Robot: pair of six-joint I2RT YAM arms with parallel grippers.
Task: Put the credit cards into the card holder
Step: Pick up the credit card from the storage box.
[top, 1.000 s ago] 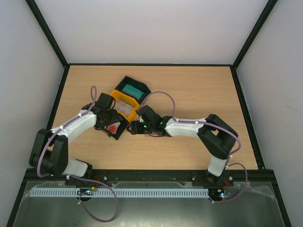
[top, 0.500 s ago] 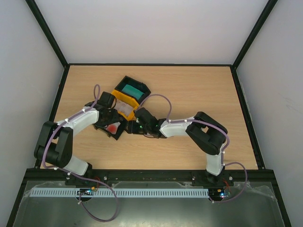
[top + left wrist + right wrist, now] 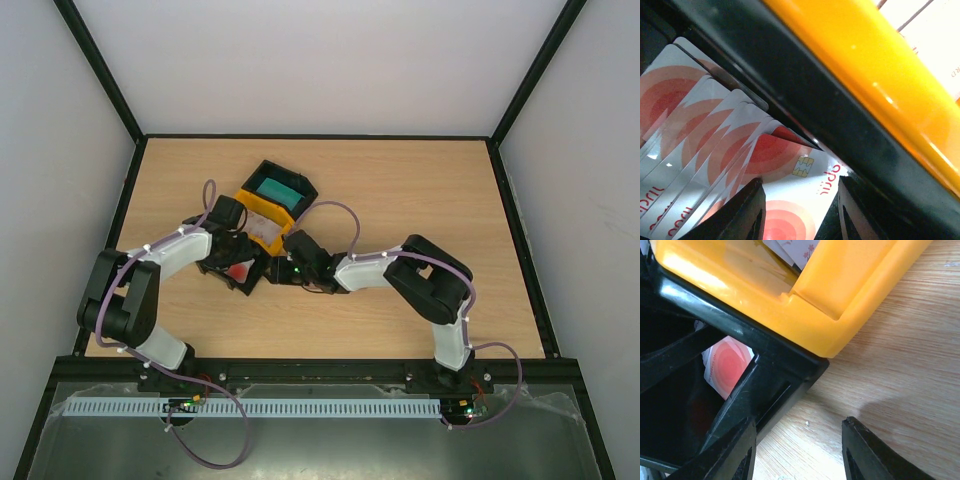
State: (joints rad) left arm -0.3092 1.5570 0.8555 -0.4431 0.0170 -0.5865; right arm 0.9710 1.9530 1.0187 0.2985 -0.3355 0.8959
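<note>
Several red-and-white credit cards (image 3: 790, 170) lie fanned in a black tray (image 3: 790, 85). They also show in the top view (image 3: 238, 270) and through the tray's wall in the right wrist view (image 3: 725, 362). My left gripper (image 3: 797, 212) is open, its fingers either side of the top card, low inside the tray (image 3: 232, 260). My right gripper (image 3: 800, 452) is open and empty over bare wood, right at the black tray's outer corner (image 3: 775, 375); it also shows in the top view (image 3: 284, 270). Pale cards (image 3: 266, 228) lie in a yellow tray. A teal card (image 3: 278, 188) lies in a second black tray. The joined trays are the card holder.
The yellow tray (image 3: 250, 201) sits between the two black trays, its rim close above both grippers (image 3: 865, 65) (image 3: 840, 290). The two wrists nearly meet over the near black tray (image 3: 247, 289). The wooden table (image 3: 420, 190) is ringed by a black frame.
My right gripper has moved left up to the black tray's corner, its elbow folding in. My left arm's elbow has moved forward and to the right; its gripper stays in the tray.
</note>
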